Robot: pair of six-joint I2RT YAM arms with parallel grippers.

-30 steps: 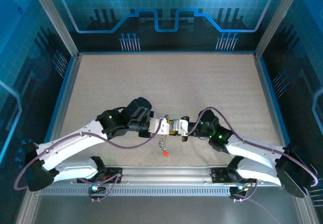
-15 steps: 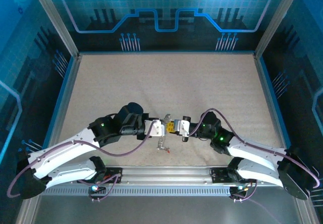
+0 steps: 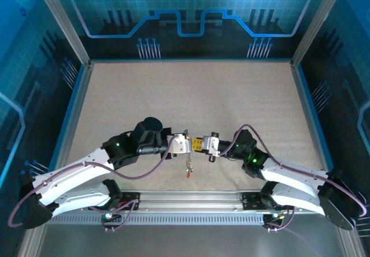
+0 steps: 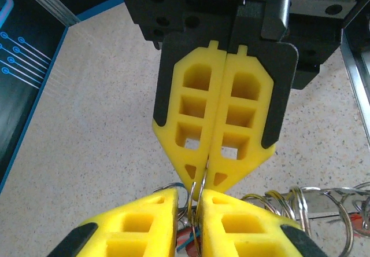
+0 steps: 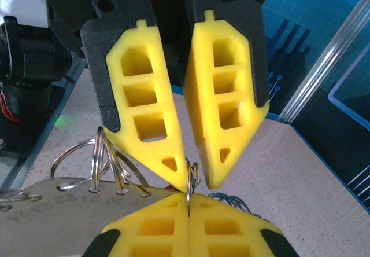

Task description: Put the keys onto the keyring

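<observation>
Keyring [image 4: 203, 180] hanging above bench [image 3: 191, 89], lower centre of top view, caught between two end effectors meeting tip to tip. Speckled beige bench lying open toward upper frame; metal rail [image 3: 191, 198] running close along lower edge. Ring: thin grey wire loop. Right end effector [image 5: 189, 198] pressing yellow ribbed fingers together on wire. Left end effector [image 5: 196, 183] loosely straddling same loop, tips slightly parted. Keys [image 3: 188, 168] dangling just below, one red-headed. Spare split rings [image 5: 110, 161] and flat stamped tag [image 5: 69, 196] crowding lower left of right wrist view.
</observation>
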